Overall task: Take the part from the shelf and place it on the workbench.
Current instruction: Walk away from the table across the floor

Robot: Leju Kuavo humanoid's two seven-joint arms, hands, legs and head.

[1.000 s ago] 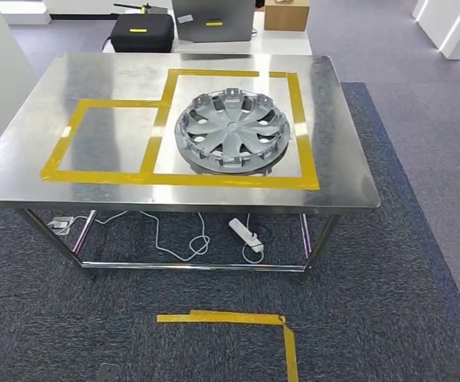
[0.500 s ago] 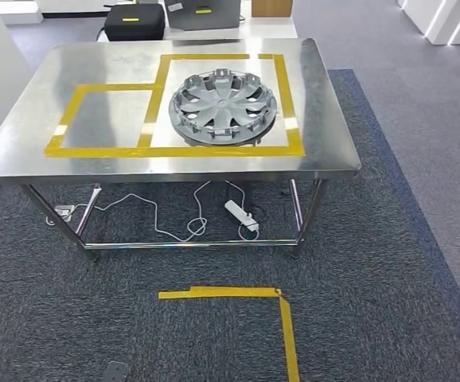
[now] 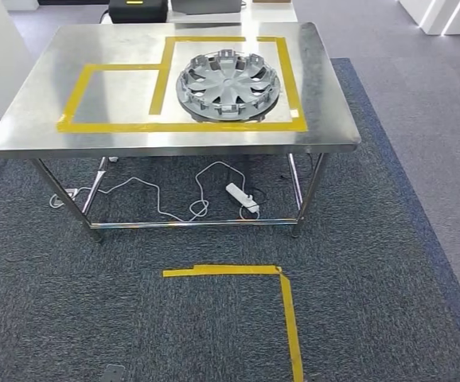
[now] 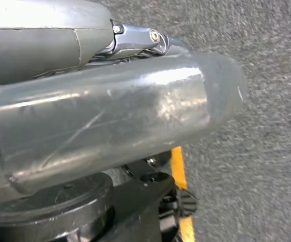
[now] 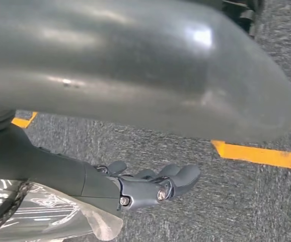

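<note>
A grey wheel cover [image 3: 228,83] lies flat on the steel workbench [image 3: 41,103], inside the right-hand box of yellow tape [image 3: 179,126]. Nothing touches it. My left hand [image 4: 110,116] hangs over the carpet, thumb stretched out and holding nothing. My right hand [image 5: 136,75] hangs low too, its dark fingers [image 5: 166,184] extended with nothing between them and the thumb. The shelf is out of sight.
Under the workbench lie a white power strip [image 3: 241,198] and loose cables. A yellow tape corner [image 3: 287,318] marks the dark carpet in front of me. A black case [image 3: 138,9] sits beyond the bench's far edge. Lighter grey floor runs along the right.
The whole picture has shifted: the workbench now sits higher and farther off in the head view, with more carpet in front. The wheel cover stays where it was on the bench.
</note>
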